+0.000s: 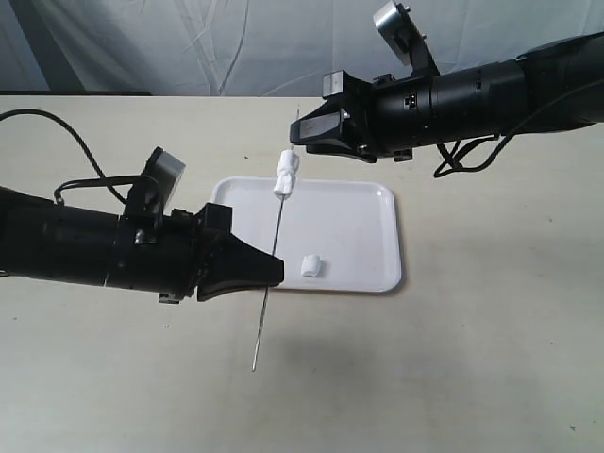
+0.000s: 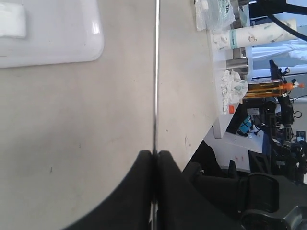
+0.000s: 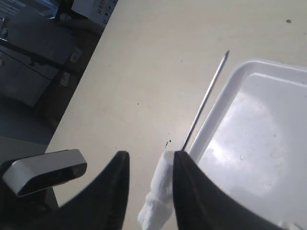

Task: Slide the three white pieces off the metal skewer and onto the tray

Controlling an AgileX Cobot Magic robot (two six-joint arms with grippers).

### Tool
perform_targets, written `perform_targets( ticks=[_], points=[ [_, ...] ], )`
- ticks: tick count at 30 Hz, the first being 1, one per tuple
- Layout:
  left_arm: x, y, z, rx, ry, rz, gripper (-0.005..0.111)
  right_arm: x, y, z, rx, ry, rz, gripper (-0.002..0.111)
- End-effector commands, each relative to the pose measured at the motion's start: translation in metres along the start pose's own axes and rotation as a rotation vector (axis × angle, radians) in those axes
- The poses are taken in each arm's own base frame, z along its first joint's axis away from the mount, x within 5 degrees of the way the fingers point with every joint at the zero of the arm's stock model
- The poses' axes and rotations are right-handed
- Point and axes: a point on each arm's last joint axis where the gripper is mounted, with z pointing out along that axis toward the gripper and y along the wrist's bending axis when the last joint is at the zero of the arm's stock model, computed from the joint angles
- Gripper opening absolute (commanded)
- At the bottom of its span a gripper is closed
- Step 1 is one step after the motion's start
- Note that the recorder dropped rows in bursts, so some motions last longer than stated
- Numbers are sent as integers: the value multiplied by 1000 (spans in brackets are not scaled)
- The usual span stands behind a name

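The metal skewer [image 1: 269, 283] slants over the near edge of the white tray [image 1: 368, 203]. My left gripper [image 1: 278, 272] is shut on its lower part, and in the left wrist view the skewer [image 2: 156, 72] runs straight out from the closed jaws [image 2: 155, 153]. Two white pieces [image 1: 286, 175] sit stacked on the upper skewer. My right gripper [image 1: 295, 139] is open just above them; the right wrist view shows the pieces [image 3: 160, 191] between its fingers, touching one finger [image 3: 184, 177]. The third white piece [image 1: 311, 266] lies on the tray.
The table edge [image 2: 211, 120] shows in the left wrist view, with bottles and bags [image 2: 235, 38] on a shelf beyond it. A grey cloth backdrop [image 1: 189, 47] hangs behind the table.
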Motion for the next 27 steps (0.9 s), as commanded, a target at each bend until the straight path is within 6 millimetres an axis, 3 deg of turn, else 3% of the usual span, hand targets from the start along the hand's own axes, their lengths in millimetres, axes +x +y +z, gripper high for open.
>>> perform_targets(
  ticks=[1,10,15,27],
  points=[
    [-7,-6,0,11,-15,24,0,-1,1,0,-1,-1,-28,30],
    [-12,-10,0,22,-25,42,0,-4,2,0,-5,-29,-17,31],
    [-12,-10,0,22,-25,42,0,-4,2,0,-9,-32,-11,44],
    [-12,-11,0,33,-20,44,0,-3,2,0,-12,-26,-12,38]
  ],
)
